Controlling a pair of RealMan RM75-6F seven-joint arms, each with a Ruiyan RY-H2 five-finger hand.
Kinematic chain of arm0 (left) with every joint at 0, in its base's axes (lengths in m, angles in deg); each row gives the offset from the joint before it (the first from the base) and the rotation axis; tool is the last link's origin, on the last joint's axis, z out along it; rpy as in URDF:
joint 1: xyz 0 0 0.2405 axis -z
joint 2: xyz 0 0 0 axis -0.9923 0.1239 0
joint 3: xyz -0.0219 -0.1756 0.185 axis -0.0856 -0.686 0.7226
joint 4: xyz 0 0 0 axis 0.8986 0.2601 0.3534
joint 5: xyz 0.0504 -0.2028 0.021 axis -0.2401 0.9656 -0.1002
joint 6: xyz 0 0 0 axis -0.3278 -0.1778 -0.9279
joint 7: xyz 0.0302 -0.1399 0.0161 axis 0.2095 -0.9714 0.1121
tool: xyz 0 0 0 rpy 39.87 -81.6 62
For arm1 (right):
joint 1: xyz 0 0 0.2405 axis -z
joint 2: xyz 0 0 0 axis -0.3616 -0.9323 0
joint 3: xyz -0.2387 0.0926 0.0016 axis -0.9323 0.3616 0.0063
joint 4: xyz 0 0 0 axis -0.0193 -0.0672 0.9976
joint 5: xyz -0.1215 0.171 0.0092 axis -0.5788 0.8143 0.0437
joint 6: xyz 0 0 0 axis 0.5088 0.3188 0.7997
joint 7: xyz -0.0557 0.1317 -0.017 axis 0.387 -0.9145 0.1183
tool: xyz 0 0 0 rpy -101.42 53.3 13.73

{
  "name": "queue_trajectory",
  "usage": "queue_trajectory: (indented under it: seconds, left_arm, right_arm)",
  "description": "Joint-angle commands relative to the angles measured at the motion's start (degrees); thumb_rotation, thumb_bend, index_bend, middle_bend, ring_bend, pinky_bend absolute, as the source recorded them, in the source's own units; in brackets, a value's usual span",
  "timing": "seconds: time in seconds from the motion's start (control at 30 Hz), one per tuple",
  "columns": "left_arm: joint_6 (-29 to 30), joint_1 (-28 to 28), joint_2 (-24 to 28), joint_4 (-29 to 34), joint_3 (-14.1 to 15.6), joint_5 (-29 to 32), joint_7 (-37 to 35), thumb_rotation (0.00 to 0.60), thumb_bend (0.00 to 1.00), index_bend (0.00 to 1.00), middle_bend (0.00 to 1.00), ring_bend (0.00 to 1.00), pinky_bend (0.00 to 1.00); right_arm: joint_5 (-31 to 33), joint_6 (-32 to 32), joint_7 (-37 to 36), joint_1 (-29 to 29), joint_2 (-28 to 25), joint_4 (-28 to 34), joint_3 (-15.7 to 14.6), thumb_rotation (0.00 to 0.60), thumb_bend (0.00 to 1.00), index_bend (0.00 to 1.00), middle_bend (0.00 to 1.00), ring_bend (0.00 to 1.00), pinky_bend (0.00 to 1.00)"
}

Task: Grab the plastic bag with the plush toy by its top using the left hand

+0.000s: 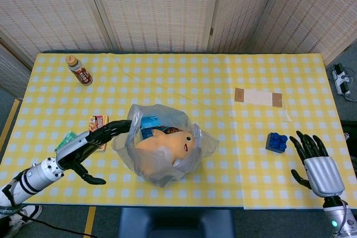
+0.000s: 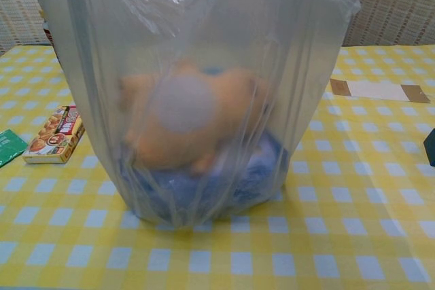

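A clear plastic bag (image 1: 163,144) stands near the front middle of the table with its top open; an orange plush toy (image 1: 167,147) lies inside on something blue. In the chest view the bag (image 2: 197,86) fills most of the frame and the plush (image 2: 190,117) shows blurred through it. My left hand (image 1: 89,143) is open, fingers spread, its fingertips reaching up to the bag's left upper rim; I cannot tell whether they touch it. My right hand (image 1: 315,165) hovers open over the table's front right, holding nothing. Neither hand shows in the chest view.
A snack box (image 1: 98,125) and a green packet (image 1: 67,137) lie under and beside my left hand. A brown bottle (image 1: 79,70) stands at the back left. A blue block (image 1: 276,141) sits just left of my right hand. A paper tag (image 1: 257,97) lies further back.
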Motion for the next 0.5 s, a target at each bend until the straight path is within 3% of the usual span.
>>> queue_trajectory:
  seconds: [0.03, 0.5]
  left_arm:
    - [0.3, 0.4, -0.7, -1.0, 0.9, -0.3, -1.6, 0.6, 0.13, 0.05, 0.05, 0.0, 0.01]
    - [-2.6, 3.7, -2.2, -5.0, 3.5, -1.4, -5.8, 0.6, 0.13, 0.04, 0.06, 0.04, 0.06]
  right_arm:
    - [0.3, 0.1, 0.0, 0.0, 0.1, -0.1, 0.1, 0.6, 0.31, 0.0, 0.0, 0.0, 0.0]
    - [0.7, 0.8, 0.3, -0.3, 0.2, 0.1, 0.2, 0.6, 0.31, 0.0, 0.0, 0.0, 0.0]
